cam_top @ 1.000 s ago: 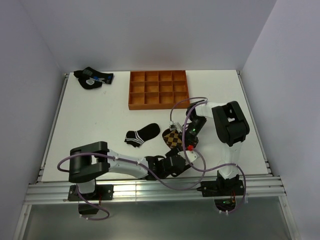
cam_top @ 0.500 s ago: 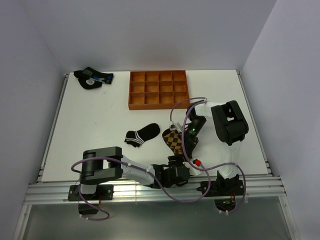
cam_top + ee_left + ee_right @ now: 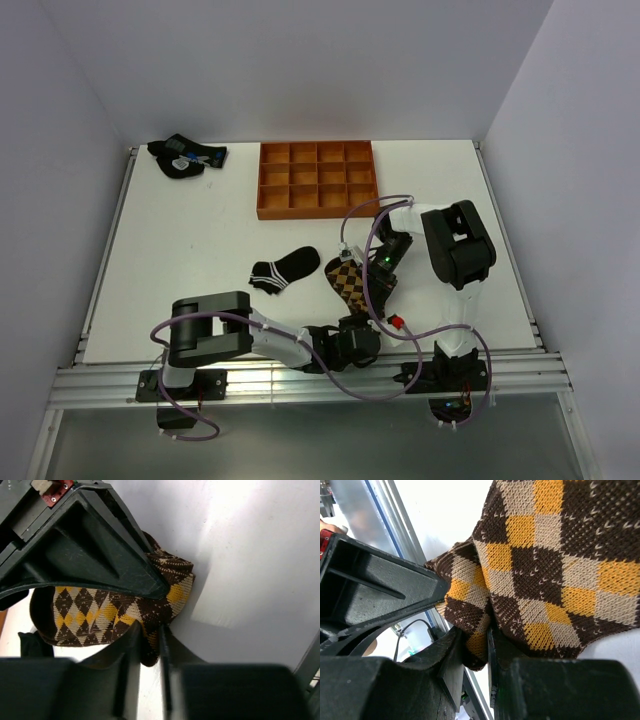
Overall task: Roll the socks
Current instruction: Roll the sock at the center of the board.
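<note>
Where the two arms meet near the front edge of the table [image 3: 190,260], at about 5 o'clock from its middle, the argyle sock [image 3: 348,281] lies bunched in brown, tan and yellow diamonds. In the top view the right gripper [image 3: 378,287] comes onto it from 3 o'clock and the left gripper [image 3: 357,338] from 6 o'clock.

In the left wrist view the left gripper [image 3: 150,639] is clenched on the lower edge of the argyle sock [image 3: 107,611]. Its two fingers stand close together with a fold of patterned knit pinched between them. The dark body of the right gripper fills the 10 o'clock part of that frame, over the sock.

In the right wrist view the right gripper [image 3: 476,647] is likewise clamped on a hanging fold of the same argyle sock [image 3: 560,555], whose fabric spreads toward 2 o'clock. The left gripper's housing sits at 9 o'clock, right against the knit.

The black ankle sock [image 3: 284,268] with white stripes lies flat at 9 o'clock of the argyle one, apart from it and held by neither arm. An orange compartment tray [image 3: 318,212] stands at 12 o'clock on the table. A dark sock bundle [image 3: 186,157] with blue and white marks lies in the 10 o'clock corner.
</note>
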{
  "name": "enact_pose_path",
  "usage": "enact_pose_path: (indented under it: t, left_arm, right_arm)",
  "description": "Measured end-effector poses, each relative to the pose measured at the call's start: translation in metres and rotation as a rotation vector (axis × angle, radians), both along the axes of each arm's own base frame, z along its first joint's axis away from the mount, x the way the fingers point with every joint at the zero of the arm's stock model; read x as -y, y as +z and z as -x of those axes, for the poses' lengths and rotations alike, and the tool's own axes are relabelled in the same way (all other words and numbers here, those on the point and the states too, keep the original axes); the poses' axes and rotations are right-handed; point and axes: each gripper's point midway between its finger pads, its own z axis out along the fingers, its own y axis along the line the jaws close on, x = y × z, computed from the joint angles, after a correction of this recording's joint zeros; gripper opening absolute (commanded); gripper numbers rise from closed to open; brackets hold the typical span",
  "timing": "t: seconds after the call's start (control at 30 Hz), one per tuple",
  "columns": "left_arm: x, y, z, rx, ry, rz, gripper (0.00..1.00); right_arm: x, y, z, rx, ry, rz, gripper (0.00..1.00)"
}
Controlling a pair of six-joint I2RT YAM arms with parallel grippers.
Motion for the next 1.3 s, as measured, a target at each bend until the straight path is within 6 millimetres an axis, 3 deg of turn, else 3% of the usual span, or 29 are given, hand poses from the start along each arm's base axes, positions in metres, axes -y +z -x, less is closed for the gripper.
enact_pose_path:
  t: [0.2, 0.27, 0.47, 0.7, 0.87, 1.03, 1.2, 1.3]
  left_arm:
    - [0.004, -0.003, 0.003, -0.041, -0.004, 0.0, 0.0]
    - [0.005, -0.005, 0.003, -0.063, -0.002, 0.006, 0.0]
    - [0.007, -0.006, 0.004, -0.195, 0.002, 0.064, 0.0]
    - [0.012, -0.005, 0.001, -0.4, 0.004, 0.18, 0.0]
    - [0.011, -0.004, 0.001, -0.53, -0.001, 0.251, 0.0]
    - [0.008, -0.004, -0.001, -0.642, -0.004, 0.317, 0.0]
    - [0.005, -0.001, -0.007, -0.793, 0.001, 0.391, 0.0]
    - [0.001, 0.001, -0.011, -0.899, 0.006, 0.434, 0.0]
  right_arm:
    - [0.002, 0.0, 0.0, 0.001, 0.003, 0.01, 0.1]
    - [0.002, -0.001, 0.0, 0.001, 0.004, 0.012, 0.12]
    - [0.003, -0.001, -0.001, 0.001, -0.006, 0.026, 0.35]
    - [0.005, 0.007, -0.012, 0.137, -0.019, 0.031, 0.49]
    - [0.003, 0.027, -0.036, 0.3, -0.074, 0.004, 0.52]
    - [0.014, 0.041, -0.062, 0.447, -0.182, 0.015, 0.53]
    - [0.031, 0.046, -0.077, 0.535, -0.269, 0.038, 0.53]
    - [0.038, 0.046, -0.077, 0.583, -0.286, 0.041, 0.53]
